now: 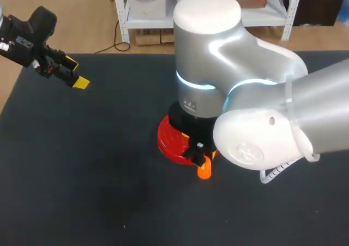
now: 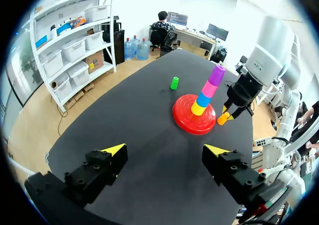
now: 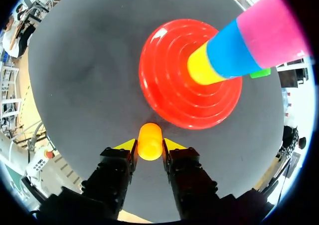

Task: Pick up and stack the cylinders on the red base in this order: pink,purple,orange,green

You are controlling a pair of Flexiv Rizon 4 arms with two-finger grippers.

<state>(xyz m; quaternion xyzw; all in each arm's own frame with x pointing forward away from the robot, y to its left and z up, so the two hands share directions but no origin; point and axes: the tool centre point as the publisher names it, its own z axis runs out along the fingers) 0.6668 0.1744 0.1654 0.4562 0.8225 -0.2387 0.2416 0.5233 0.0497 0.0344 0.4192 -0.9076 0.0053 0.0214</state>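
Nearest the lens, the right arm's jaws are closed on the orange cylinder (image 3: 149, 141), with one yellow tip pressed to each side of it. It is held low, just beside the rim of the red base (image 3: 167, 90) on the robot's side. Whether it is clear of the table (image 1: 82, 175) cannot be told. On the base a yellow piece (image 2: 198, 109) sits lowest, then a blue piece (image 2: 203, 100), then the pink cylinder (image 2: 210, 89), with the purple cylinder (image 2: 217, 74) on top, so the orange one is judged to be next. The green cylinder (image 2: 174, 83) is left standing on the table beyond the base, well apart from it. The left arm's jaws are held wide open and empty, far from the base. For this step the orange cylinder should be raised straight up until its lower end is above the purple top, and only then carried across. A low sideways approach would probably knock the purple cylinder and those under it. Once centred, it should be kept in line with the pieces below, lowered slowly, and released only when it is seated. The jaws should then be opened just enough and drawn away upward.
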